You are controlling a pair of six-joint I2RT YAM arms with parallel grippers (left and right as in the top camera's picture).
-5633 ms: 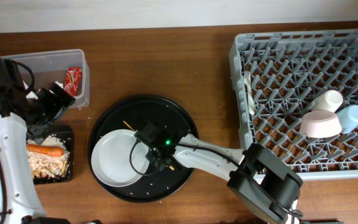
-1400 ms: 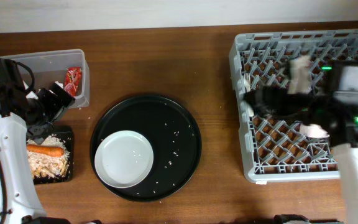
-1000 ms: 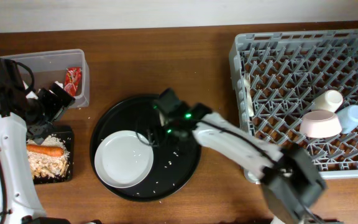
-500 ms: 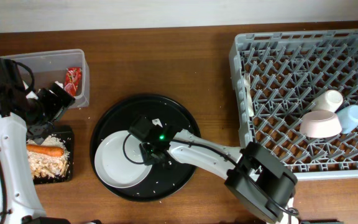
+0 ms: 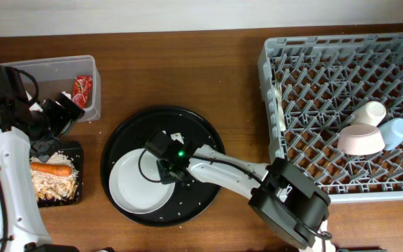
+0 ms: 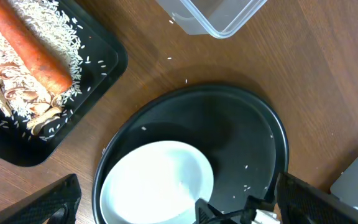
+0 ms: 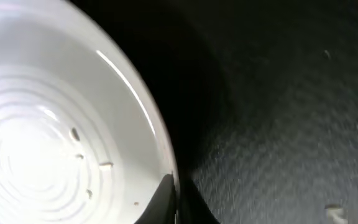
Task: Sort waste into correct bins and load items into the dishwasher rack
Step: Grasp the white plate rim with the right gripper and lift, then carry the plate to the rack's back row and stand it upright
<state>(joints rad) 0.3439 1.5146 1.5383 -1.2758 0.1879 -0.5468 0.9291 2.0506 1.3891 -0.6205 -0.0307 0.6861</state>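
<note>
The white round plate (image 5: 138,185), glossy, faintly ringed and flecked with a few rice grains, lies at the lower left of the round black tray (image 5: 196,136). The right gripper (image 5: 168,168) meets its right rim, but I cannot tell if it has a grip. At far left, the left gripper (image 5: 61,114) is wide open and empty.

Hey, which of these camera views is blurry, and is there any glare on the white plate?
Right wrist: very close and soft overall, with a bright glare streak along the rim of the white plate; round black tray grainy. Left wrist: sharp on the carrot, its own fingers blurred at the bottom corners. Overhead: sharp and evenly lit.
</note>
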